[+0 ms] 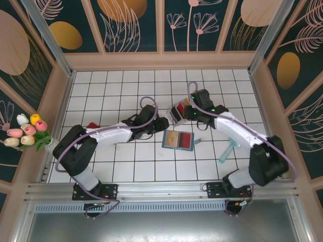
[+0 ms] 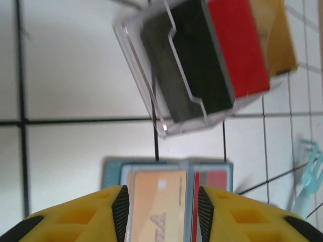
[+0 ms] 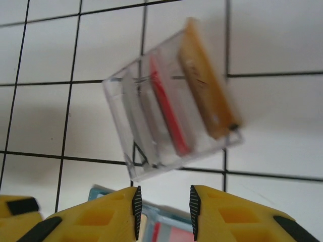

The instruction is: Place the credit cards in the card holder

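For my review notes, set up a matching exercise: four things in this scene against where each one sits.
Things:
1. card holder
2. clear rack
3. fork
4. tulips

Places:
a. far left, at the table's edge
b. right of the card holder, lying flat
c. upright, just beyond the card holder
d. centre, lying open

Pairs: 1-d, 2-c, 3-b, 4-a

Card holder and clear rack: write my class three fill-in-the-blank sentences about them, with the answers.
The teal card holder lies ___ on the tiled table, not folded shut.
In the clear rack, the card between the black card and the tan card is ___.
The teal utensil right of the holder is a ___.
Answers: open; red; fork.
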Motion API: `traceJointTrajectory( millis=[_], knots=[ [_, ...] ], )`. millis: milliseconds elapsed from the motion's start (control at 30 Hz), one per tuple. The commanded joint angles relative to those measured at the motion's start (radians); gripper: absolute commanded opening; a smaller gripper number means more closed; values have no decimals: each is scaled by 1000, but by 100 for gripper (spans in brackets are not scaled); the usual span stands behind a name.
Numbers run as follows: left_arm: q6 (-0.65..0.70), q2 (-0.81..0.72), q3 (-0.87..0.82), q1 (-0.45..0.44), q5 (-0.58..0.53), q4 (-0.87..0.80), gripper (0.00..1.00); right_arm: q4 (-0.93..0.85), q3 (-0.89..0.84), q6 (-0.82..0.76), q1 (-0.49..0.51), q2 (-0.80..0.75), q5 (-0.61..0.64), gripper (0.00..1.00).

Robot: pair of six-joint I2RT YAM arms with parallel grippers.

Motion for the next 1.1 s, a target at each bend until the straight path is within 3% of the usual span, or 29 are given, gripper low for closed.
traceJointTrajectory(
  millis=[0,133,400,667,1067],
  knots=[
    [-29,-16,-36,61,-5,21,44,-41,101,-100,60,118,86,34],
    [-45,-9,-40,105,27,54,45,-87,207,-136,92,250,202,34],
    [-50,-2,-60,122,26,73,47,-136,319,-212,120,393,256,35],
    [-53,0,-71,124,31,90,48,-174,365,-224,142,469,332,36],
    [-45,-2,-71,124,39,81,49,-210,399,-238,192,503,577,36]
  ],
)
